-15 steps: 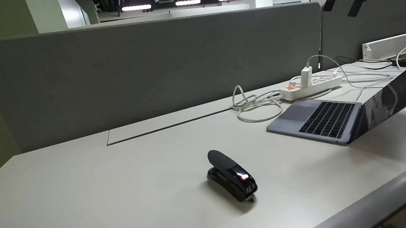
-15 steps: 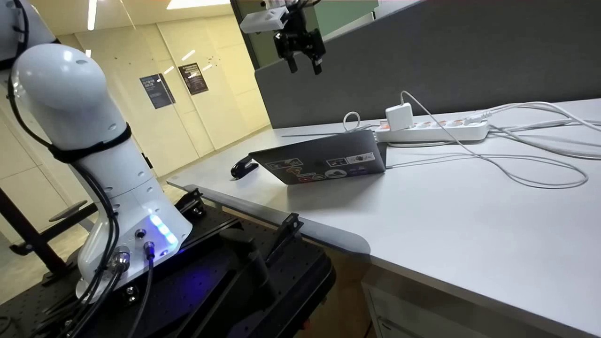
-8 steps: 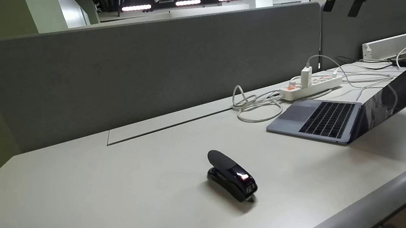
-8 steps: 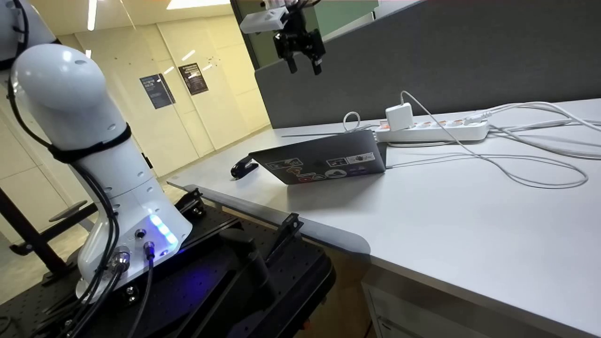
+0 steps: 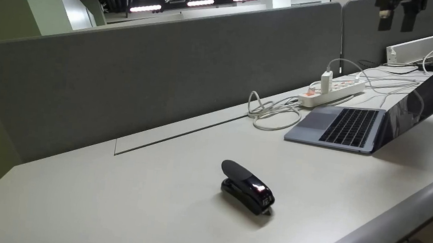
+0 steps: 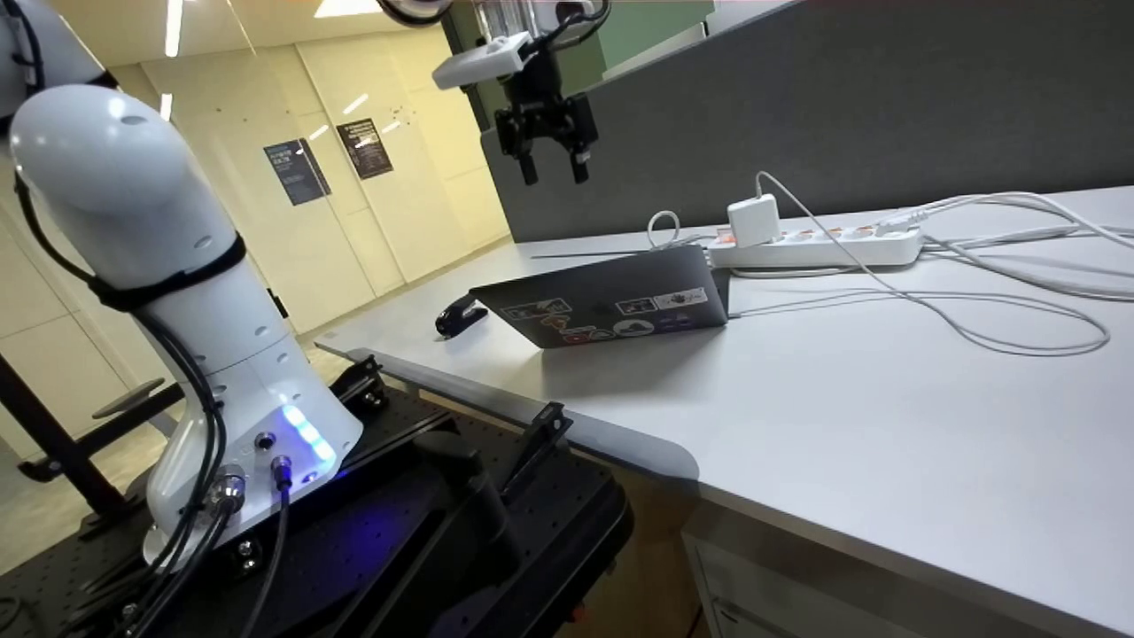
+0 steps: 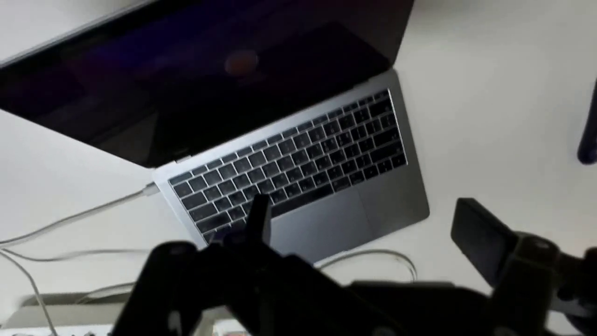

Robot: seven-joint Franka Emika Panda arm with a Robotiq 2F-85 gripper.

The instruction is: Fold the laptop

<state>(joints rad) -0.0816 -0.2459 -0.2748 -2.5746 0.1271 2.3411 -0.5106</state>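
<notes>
The laptop stands open on the table in both exterior views, with its keyboard base (image 5: 350, 127) flat and its dark screen (image 5: 423, 105) tilted back. The stickered grey outer side of the lid (image 6: 611, 297) shows in an exterior view. In the wrist view the laptop (image 7: 298, 163) lies below the gripper, screen toward the top left. My gripper (image 6: 555, 175) is open and empty, well above the laptop. It also shows at the top of an exterior view (image 5: 396, 27). In the wrist view the fingers of the gripper (image 7: 364, 203) stand wide apart over the palm rest, touching nothing.
A black stapler (image 5: 248, 187) lies on the table (image 5: 131, 209), beyond the lid in an exterior view (image 6: 459, 316). A white power strip (image 6: 824, 250) with loose cables lies behind the laptop, along the grey partition (image 5: 164, 84). A cable plug (image 7: 151, 188) is in the laptop's side.
My gripper has come down from higher up, shifting slightly left in an exterior view and right in another. It stays open. The laptop and stapler have not moved.
</notes>
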